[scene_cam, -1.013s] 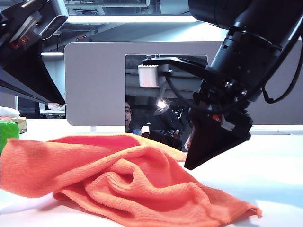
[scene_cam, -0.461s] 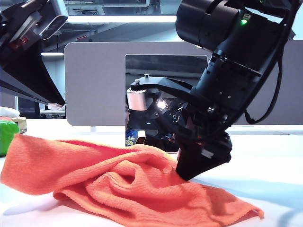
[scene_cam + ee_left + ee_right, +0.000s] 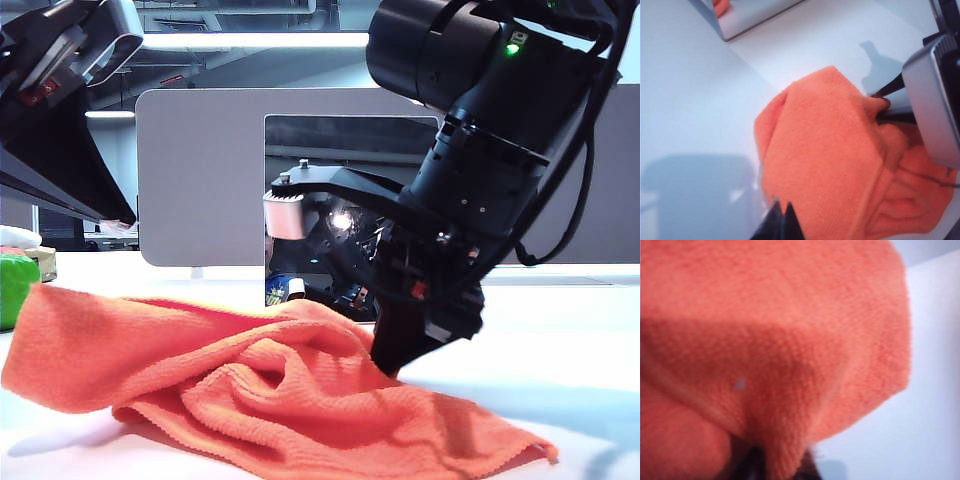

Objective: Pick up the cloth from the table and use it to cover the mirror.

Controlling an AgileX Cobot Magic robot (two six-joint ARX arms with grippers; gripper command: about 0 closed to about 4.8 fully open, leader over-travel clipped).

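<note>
White tabletop (image 3: 560, 340), grey partition behind; crumpled orange microfibre cloth (image 3: 250, 390) lies in front of the upright frameless mirror (image 3: 330, 160), which stands at its 12 o'clock. Right gripper (image 3: 392, 362) is nearer, tips in the cloth's right-hand fold, jaws narrowed on fabric; a second ago it hung above, wider. Left gripper (image 3: 781, 220) is closed and empty at 10 o'clock, unchanged.

Both arms are matte black. The right arm (image 3: 480, 130), on the right, has a fat rounded joint housing with a small green light, black cables looping beside it, and a silver-grey camera block (image 3: 285, 215) on a black bracket with small screws. The left arm (image 3: 60, 120), far left, carries a silver-edged camera housing.
</note>
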